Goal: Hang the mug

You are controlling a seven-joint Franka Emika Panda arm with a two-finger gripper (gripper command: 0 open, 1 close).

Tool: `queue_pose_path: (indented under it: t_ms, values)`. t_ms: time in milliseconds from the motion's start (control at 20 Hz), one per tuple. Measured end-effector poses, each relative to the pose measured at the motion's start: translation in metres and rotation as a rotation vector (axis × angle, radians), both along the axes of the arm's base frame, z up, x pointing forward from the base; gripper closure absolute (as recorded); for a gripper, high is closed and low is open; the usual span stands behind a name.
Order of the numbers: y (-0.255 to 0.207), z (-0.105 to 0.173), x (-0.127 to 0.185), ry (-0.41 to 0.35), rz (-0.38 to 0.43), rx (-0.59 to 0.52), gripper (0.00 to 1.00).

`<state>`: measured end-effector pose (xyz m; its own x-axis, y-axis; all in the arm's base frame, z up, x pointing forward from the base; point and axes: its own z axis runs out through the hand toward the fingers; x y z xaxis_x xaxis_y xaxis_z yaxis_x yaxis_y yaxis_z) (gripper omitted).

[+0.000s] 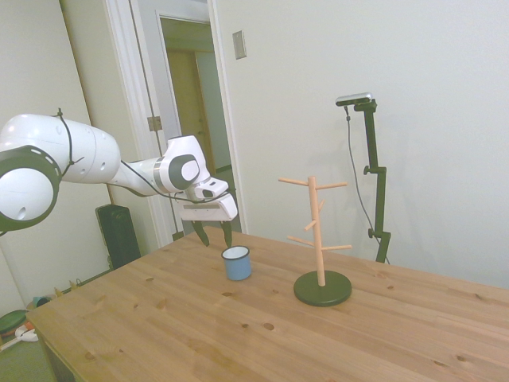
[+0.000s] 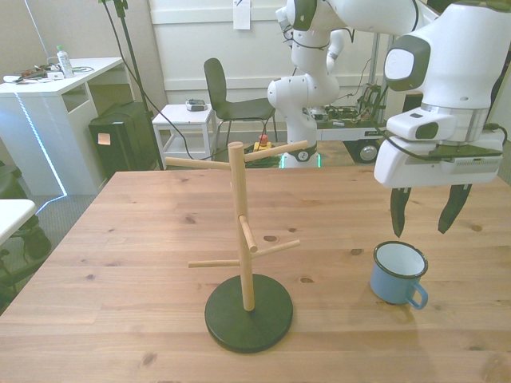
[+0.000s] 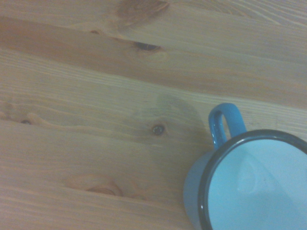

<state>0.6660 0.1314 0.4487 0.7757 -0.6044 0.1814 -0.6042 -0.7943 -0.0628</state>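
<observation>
On the wooden surface (image 2: pixel 128 239), the mug (image 2: pixel 397 274) is standing upright, its white inside showing and its small blue handle pointing toward the camera side in the front view. Just above it the jaws (image 2: pixel 424 211) are hanging spread wide and gripping nothing, the dark tips clear of the mug's rim and slightly to the far side of it. Off toward the front view's left, well apart from the mug, the wooden peg stand (image 2: pixel 246 239) is sitting on its dark round base, every peg bare. Seen from the wrist, the mug (image 3: pixel 249 187) is filling one corner, handle against bare wood grain.
</observation>
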Motion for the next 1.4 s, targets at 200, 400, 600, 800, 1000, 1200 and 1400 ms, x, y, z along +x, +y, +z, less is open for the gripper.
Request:
queue_pose_path:
  t_ms: [200,400,600,800,1000,1200,1400]
  values:
    - [0.009,-0.007,0.005,0.003,0.010,-0.003,0.00]
    - [0.010,-0.014,0.008,0.010,0.006,-0.006,0.00]
    - [0.009,-0.021,0.013,0.014,0.002,-0.008,0.00]
    - [0.011,-0.027,0.017,0.018,0.002,-0.009,0.00]
    - [0.012,-0.033,0.021,0.022,-0.001,-0.011,0.00]
    - [0.011,-0.040,0.026,0.027,-0.009,-0.013,1.00]
    - [0.009,-0.041,0.028,0.030,-0.012,-0.015,1.00]
